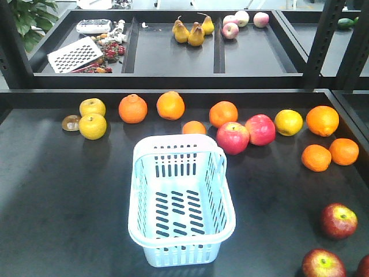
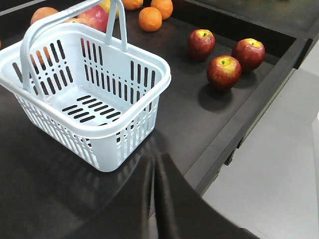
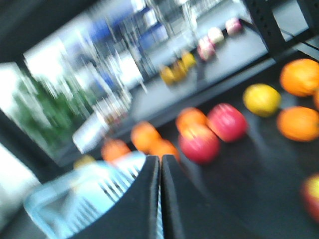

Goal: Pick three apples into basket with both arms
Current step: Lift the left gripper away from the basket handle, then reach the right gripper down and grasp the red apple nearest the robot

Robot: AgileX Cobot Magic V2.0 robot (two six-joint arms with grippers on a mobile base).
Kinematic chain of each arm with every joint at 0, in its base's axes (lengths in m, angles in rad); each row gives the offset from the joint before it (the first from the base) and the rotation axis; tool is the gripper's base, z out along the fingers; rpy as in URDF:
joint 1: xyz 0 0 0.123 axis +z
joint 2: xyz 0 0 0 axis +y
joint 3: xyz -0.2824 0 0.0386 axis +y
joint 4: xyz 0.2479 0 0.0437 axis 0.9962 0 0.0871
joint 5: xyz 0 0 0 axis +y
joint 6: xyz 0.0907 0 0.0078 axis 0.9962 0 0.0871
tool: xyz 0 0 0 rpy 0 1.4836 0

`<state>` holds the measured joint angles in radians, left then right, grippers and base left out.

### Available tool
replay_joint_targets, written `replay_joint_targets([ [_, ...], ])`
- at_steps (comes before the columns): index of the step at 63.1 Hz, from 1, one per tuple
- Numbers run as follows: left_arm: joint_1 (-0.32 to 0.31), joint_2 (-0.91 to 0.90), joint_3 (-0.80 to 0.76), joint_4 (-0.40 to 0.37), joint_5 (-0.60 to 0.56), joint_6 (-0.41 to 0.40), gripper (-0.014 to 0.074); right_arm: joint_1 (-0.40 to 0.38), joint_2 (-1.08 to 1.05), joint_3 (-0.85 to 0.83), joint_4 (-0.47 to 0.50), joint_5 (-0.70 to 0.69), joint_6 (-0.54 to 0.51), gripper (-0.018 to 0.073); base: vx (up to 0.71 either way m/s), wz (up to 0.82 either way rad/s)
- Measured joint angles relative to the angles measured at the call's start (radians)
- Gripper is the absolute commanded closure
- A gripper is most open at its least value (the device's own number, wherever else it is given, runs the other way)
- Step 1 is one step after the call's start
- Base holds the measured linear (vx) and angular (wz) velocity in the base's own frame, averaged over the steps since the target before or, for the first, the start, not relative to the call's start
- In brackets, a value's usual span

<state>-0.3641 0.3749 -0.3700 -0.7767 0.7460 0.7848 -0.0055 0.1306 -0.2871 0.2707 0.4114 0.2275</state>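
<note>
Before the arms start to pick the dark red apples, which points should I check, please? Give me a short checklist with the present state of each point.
1. Is the basket upright and empty? Ok.
2. Are the three dark red apples free on the table, right of the basket, with nothing on top? Ok.
3. Is the left gripper open for a grasp? Not ok: it is shut and empty.
4. Is the right gripper open? Not ok: it is shut and empty.
5. Are the basket handles folded down? Not ok: one handle stands up.
6. Is the right wrist view sharp enough to aim? Not ok: it is blurred.
</note>
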Motion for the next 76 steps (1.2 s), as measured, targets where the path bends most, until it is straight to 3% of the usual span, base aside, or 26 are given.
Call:
replay_joint_targets([
  [6,0.000,0.000,0.000,0.000,0.000,0.000,0.0604,0.000,0.181,-0.168,-0.092,0.215,-0.091,0.0451,0.00,0.00],
  [13,0.000,0.000,0.000,0.000,0.000,0.000,0.0604,0.000,0.397,-0.322,-0.167,0.382,-0.187,0.0230,0.00,0.00],
  [19,0.000,0.000,0.000,0.000,-0.001,0.000,0.0604,0.000,0.558,-0.399,-0.196,0.459,-0.244,0.0008,0.00,0.00],
  [26,0.000,0.000,0.000,0.000,-0.001,0.000,0.0604,0.000,0.743,-0.439,-0.216,0.475,-0.274,-0.0166,0.00,0.00],
  [53,0.000,0.000,0.000,0.000,-0.001,0.000,0.0604,0.001,1.223,-0.465,-0.219,0.432,-0.321,-0.0137,0.00,0.00],
  [76,0.000,0.000,0.000,0.000,-0.001,0.000,0.0603,0.001,1.499,-0.506,-0.219,0.390,-0.321,-0.0121,0.00,0.00],
])
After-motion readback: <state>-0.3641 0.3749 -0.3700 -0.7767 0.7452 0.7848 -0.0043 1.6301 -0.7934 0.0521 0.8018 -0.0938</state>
